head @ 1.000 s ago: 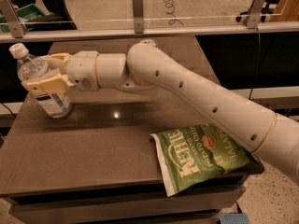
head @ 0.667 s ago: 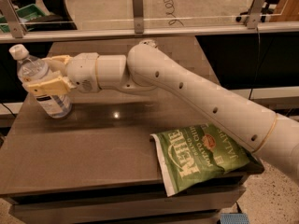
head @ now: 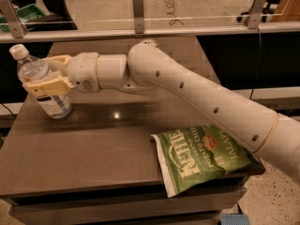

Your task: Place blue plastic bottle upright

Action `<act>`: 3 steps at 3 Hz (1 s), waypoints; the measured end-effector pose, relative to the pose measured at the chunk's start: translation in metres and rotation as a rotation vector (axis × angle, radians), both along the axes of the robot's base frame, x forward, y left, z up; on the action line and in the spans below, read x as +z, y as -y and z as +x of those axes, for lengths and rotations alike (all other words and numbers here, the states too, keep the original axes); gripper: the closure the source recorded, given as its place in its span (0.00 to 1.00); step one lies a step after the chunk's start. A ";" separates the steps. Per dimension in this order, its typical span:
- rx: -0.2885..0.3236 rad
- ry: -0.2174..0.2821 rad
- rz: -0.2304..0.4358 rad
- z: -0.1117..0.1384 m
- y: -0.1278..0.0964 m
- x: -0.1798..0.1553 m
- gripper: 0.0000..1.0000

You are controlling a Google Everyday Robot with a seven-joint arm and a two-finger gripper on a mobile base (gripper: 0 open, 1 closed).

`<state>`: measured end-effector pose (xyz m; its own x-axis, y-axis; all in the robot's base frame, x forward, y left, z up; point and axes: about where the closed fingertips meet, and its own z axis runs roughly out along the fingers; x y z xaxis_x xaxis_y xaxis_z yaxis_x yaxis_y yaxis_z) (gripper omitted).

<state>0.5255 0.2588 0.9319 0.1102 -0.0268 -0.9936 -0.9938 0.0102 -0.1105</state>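
Observation:
The blue plastic bottle is clear, with a white cap and a white label. It stands near the left edge of the brown table, leaning slightly left, its base on the tabletop. My gripper reaches in from the right on a long white arm. Its cream fingers are opening around the bottle's middle, one in front and one behind.
A green Kettle chip bag lies flat at the table's front right corner. A glass partition with metal posts runs along the back. A lower shelf sits left of the table, close to the bottle.

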 end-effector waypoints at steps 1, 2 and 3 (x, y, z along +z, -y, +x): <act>0.000 0.000 0.000 0.000 0.000 0.000 0.36; 0.000 0.000 0.000 0.000 0.000 0.000 0.12; -0.032 0.006 -0.051 0.003 0.027 -0.011 0.00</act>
